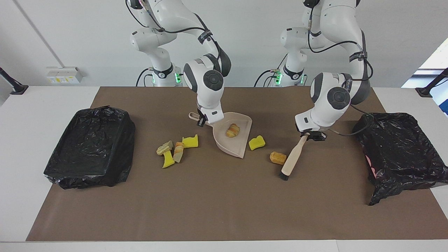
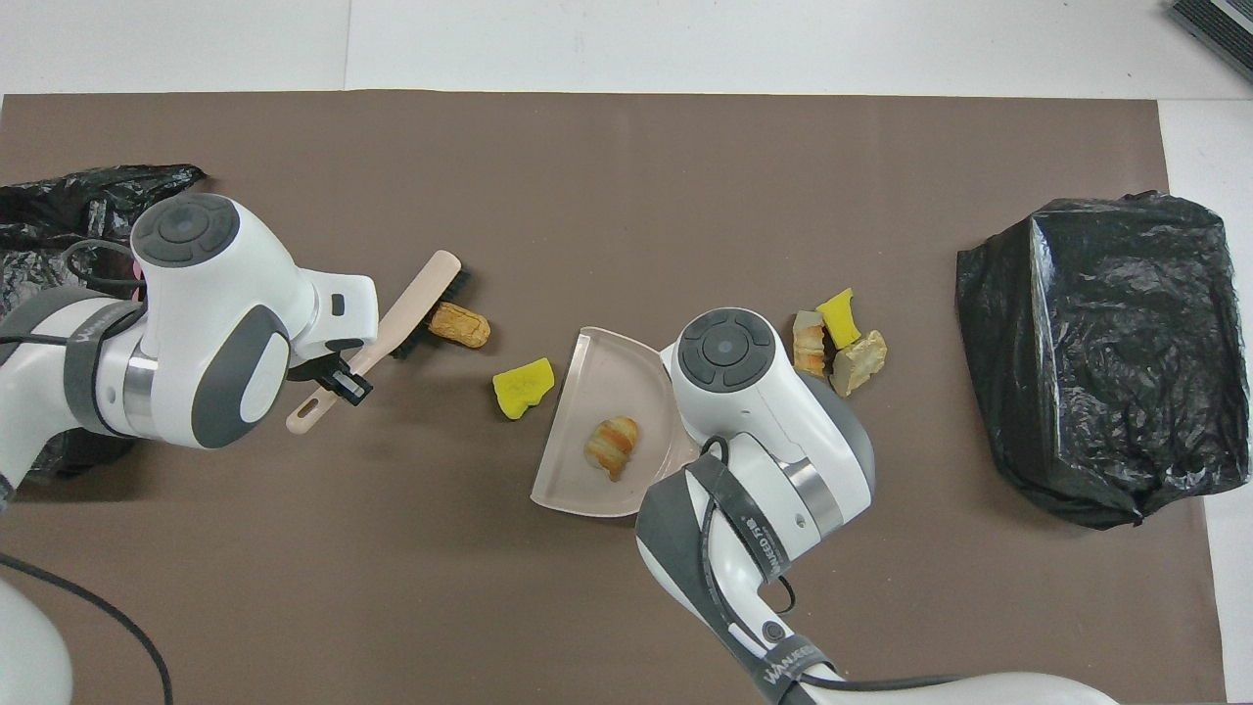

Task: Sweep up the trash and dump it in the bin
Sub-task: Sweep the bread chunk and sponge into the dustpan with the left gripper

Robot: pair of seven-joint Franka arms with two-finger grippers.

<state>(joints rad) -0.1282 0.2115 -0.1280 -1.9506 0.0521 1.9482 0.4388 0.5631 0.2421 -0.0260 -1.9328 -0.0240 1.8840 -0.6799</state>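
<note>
While the left hand (image 1: 310, 134) grips the brush (image 1: 291, 158) against a bread chunk (image 1: 278, 158), the right hand (image 1: 202, 121) clamps the dustpan (image 1: 240, 144) (croissant (image 1: 232, 130) inside).

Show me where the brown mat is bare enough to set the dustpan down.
Bare patch: the mat's whole strip farthest from the robots. Crowded: the middle, around the beige plastic dustpan, yellow foam wedge, brown bread chunk and wooden brush.
</note>
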